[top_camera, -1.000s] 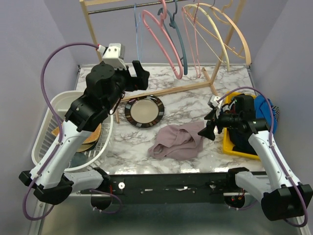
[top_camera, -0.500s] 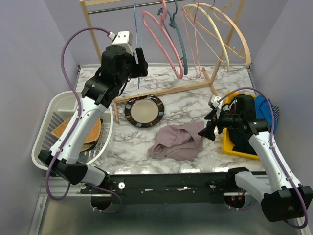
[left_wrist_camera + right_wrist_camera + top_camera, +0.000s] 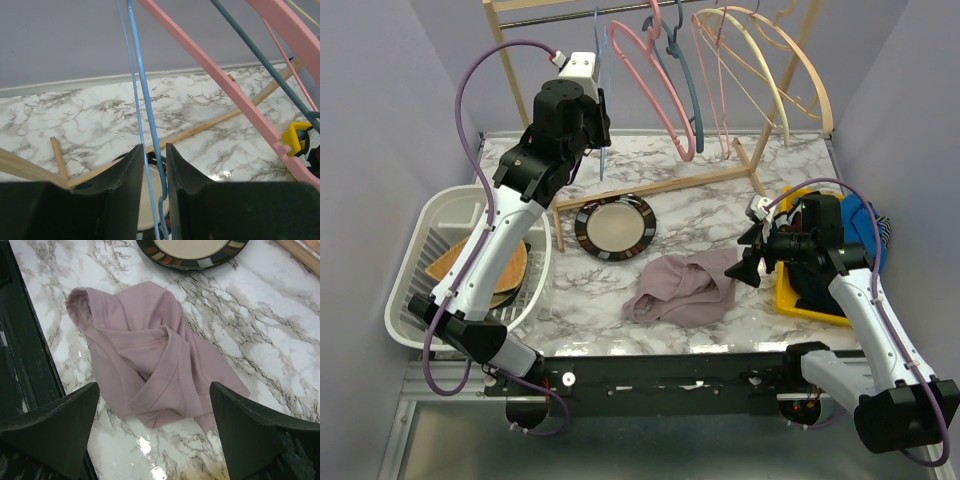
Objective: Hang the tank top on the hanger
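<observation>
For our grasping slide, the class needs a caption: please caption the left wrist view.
Left claw straddles the thin blue hanger, pink hanger beside, marble table below.

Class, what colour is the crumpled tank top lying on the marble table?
The tank top is dusty mauve, a pinkish purple. The right wrist view shows it best.

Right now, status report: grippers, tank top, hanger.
Left gripper straddles the hanger, grip unclear. Right gripper open above the tank top, crumpled on the table. Pink hanger hangs close beside.
</observation>
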Robot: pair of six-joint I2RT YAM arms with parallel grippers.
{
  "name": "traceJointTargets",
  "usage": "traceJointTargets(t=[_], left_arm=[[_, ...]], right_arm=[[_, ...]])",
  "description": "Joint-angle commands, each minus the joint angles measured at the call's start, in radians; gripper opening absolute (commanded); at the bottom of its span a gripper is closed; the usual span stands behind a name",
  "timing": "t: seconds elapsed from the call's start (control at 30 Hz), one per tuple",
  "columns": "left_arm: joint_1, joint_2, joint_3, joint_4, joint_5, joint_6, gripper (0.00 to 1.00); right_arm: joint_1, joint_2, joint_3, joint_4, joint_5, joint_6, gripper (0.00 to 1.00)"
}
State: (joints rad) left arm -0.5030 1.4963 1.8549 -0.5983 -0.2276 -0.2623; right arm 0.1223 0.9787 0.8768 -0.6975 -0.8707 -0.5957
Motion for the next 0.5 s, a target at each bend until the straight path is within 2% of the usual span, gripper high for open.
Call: traceJointTargets(t=[0.0,0.1,0.47], left_arm=[[0.004,-0.01,0.018,0.038,0.001,0.054,0.17],[0.004,-0.022,0.007,0.066,0.013,0.072,0.01],[0.004,-0.093,-0.054,0.187,-0.006,0.095,0.0]], right_arm=[[-0.007,0.0,-0.013,-0.019,-0.022,-0.012,1.0],[-0.007,0.002,-0.012,-0.019,-0.022,-0.012,1.0],[-0.006,0.002,-0.012,-0.02,-0.019,-0.012,1.0]])
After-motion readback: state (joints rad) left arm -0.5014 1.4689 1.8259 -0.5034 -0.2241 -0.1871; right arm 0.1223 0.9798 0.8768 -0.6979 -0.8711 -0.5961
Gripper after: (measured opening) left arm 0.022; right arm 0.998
